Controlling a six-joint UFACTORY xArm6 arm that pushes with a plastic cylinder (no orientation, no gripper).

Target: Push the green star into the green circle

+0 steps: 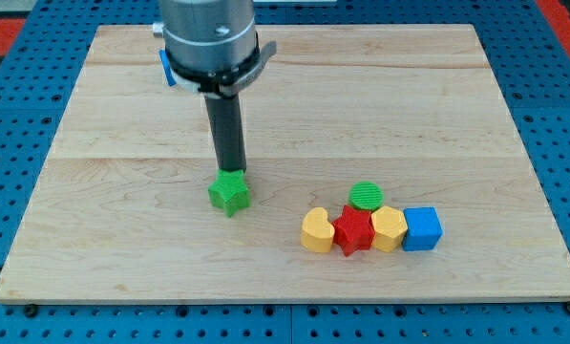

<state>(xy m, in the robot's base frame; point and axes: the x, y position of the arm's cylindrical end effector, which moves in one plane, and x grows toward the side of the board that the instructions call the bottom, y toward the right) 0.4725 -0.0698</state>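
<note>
The task is only partly under way, as far as this single view shows. The green star (229, 192) sits on the wooden bench (122, 239) a little toward nine o'clock of the board's centre, and it is well apart from the green circle (366, 195), which lies off at the star's three o'clock. So the star has not yet reached its target, and the whole crossing between them is left to do. My tip (232, 170) is at the star's twelve o'clock edge, touching it or just beside it; I cannot tell which, because the rod's end meets the block's top in the picture. There is no end effector in the grasping sense here: the arm ends in a plain dark rod, so nothing opens or closes and nothing is held; it can only push. From that twelve o'clock position a push would likely send the star toward six o'clock, not toward the circle, so I judge the tip would need to come round to the star's nine o'clock side first. The circle is touching or just beside a row of blocks at its six o'clock: a yellow heart (316, 230), a red star (353, 230), a yellow block (389, 228) of unclear shape and a blue cube (422, 228). A blue block (166, 67) shows partly behind the arm, near eleven o'clock.
</note>
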